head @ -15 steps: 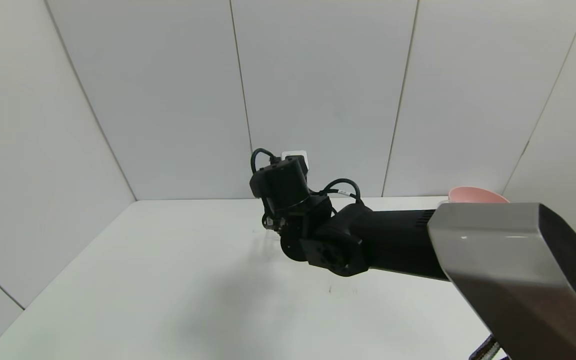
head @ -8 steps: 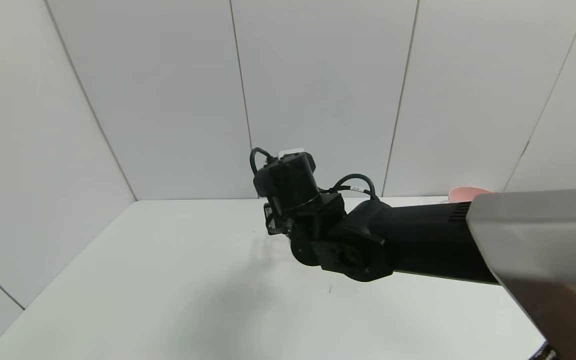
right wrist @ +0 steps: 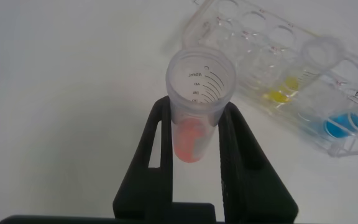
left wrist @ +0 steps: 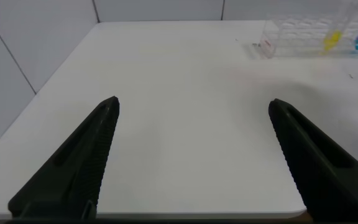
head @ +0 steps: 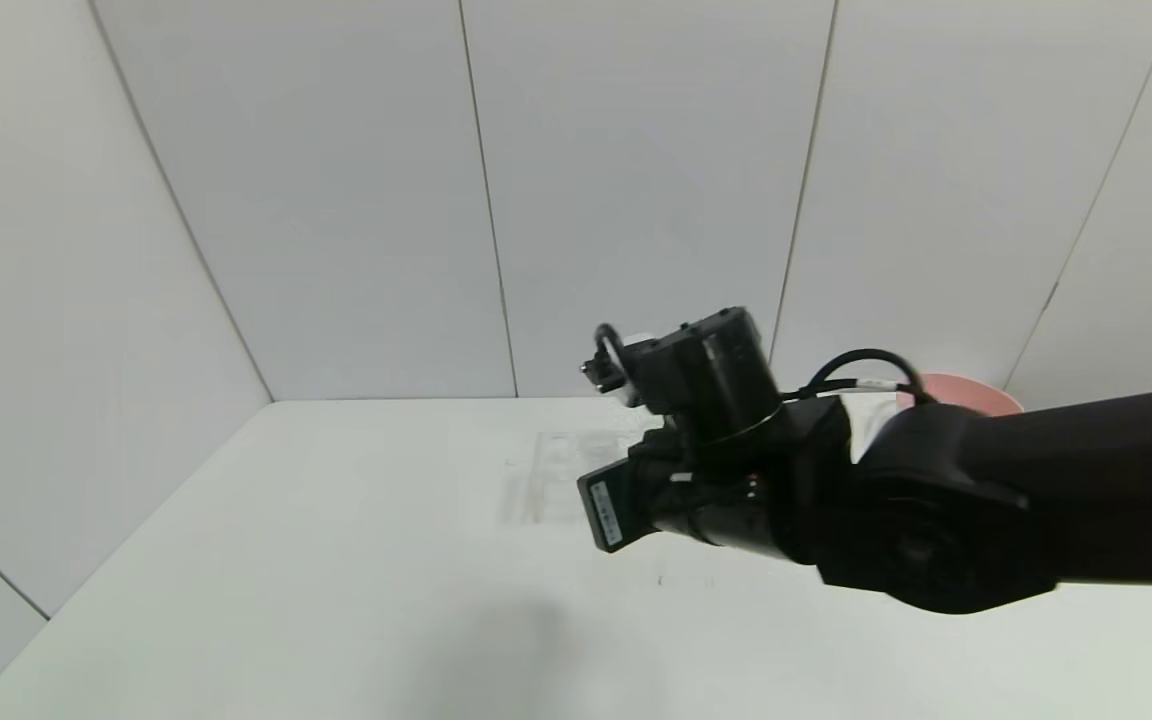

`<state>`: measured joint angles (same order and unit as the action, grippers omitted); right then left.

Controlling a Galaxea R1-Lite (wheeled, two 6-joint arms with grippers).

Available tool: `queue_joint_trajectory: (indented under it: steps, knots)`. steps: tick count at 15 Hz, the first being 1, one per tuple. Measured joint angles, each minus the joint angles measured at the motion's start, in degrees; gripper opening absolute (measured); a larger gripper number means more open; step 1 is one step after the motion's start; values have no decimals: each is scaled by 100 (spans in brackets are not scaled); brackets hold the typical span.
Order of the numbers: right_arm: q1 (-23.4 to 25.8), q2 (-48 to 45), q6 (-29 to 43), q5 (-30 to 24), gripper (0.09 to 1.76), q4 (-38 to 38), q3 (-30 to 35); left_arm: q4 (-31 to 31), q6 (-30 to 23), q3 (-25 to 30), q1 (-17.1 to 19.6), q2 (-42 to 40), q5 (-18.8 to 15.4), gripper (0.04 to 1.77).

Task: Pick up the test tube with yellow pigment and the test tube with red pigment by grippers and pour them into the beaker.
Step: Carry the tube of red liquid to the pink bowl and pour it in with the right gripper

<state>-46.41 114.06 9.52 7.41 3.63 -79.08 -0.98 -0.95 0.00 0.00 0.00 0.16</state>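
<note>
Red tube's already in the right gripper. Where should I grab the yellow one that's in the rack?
Grip the test tube with yellow pigment on its upper wall just below the rim, coming straight down from above. It stands upright in the clear rack, whose wells hold its lower body, with the blue tube close beside it. The left gripper is open and free.

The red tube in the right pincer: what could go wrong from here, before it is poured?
1. The red tube has no cap, and the right pincer is shut on it; a tilt on the way could spill red liquid.
2. The rack with the yellow tube and the blue tube lies just below; a low swing might knock it.
3. The beaker is partly hidden behind the right arm, so the pour may miss.
</note>
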Motion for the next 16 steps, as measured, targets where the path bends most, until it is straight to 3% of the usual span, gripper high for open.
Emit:
queue_joint_trajectory:
  steps: [4, 8, 12, 16]
  knots:
    - [953, -1009, -1097, -1006, 50, -38, 879, 0, 0, 0, 0, 0, 0, 172]
    - [2155, -1643, -1855, -1970, 50, -137, 1279, 0, 0, 0, 0, 0, -2, 172]
    - [3482, -1888, -2317, -2829, 50, -606, 1312, 0, 0, 0, 0, 0, 0, 172]
    - [4679, -1849, -3327, -3443, 50, -852, 1134, 0, 0, 0, 0, 0, 0, 172]
